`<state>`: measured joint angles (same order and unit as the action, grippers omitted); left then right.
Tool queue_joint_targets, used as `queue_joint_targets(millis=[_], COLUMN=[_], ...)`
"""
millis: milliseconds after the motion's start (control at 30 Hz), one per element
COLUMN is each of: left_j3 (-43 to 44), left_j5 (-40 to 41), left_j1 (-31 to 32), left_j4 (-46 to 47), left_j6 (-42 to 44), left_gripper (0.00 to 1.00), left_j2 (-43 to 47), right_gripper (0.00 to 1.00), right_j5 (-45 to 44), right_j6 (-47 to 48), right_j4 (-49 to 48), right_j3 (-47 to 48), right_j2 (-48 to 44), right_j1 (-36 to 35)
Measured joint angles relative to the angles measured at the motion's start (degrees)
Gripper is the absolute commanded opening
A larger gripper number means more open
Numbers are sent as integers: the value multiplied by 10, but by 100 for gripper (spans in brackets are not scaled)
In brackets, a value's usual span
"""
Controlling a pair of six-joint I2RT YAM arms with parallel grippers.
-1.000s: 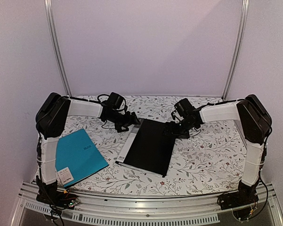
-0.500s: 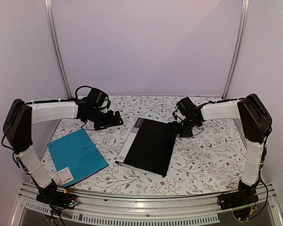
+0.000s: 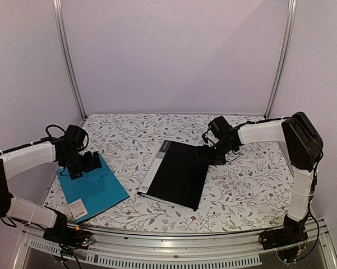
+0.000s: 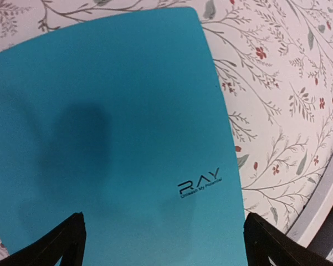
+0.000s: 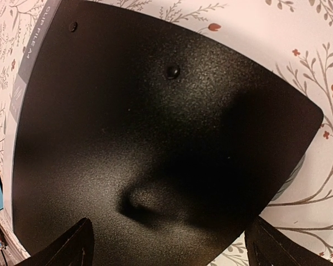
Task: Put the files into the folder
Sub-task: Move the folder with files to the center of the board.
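Left gripper (image 4: 162, 244), fingers spread wide, holds nothing above the teal folder (image 3: 95, 188) at near left. Right gripper (image 5: 166, 244), equally spread, sits empty over the black folder (image 3: 176, 176), at its far right corner.

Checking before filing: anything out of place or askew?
The black folder lies closed and askew, and no loose sheets show in any view. The teal folder, front left, is tilted too.

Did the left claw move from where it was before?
Yes. The left claw swung left and nearer, away from the black folder, and now hangs over the teal folder.
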<state>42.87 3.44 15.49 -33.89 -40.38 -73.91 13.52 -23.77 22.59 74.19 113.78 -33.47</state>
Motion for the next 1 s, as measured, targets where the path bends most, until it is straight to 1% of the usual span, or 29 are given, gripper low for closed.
queue_joint_targets(millis=[133, 200, 267, 333, 433, 533, 700, 833, 1000], left_j3=[-15, -18, -23, -32, -45, -48, -46, -46, -39], left_j5=[30, 51, 61, 63, 63, 49, 30, 8, -51], left_j1=[-65, -93, -117, -155, -210, -258, -321, -335, -335], left_j4=[-48, -73, -87, -96, -105, -104, -94, -73, -28], left_j6=[-16, -24, -29, -32, -36, -36, -25, -20, -16], left_gripper=[100, 100, 100, 100, 100, 99, 100, 99, 96], left_j2=[53, 97, 134, 169, 181, 148, 51, -7, -67], right_gripper=[94, 94, 94, 94, 94, 94, 95, 95, 95], right_j5=[6, 7, 9, 12, 18, 19, 16, 16, 16], right_j6=[-4, -6, -7, -8, -8, -8, -6, 1, 12], right_j4=[-2, -4, -6, -9, -12, -12, -9, 1, 16], right_j3=[0, 0, 0, 0, 0, 0, 0, 0, -3], right_j2=[1, 1, 2, 3, 3, 3, 3, 0, -5], right_j1=[-6, -7, -7, -7, -8, -8, -7, 1, 28])
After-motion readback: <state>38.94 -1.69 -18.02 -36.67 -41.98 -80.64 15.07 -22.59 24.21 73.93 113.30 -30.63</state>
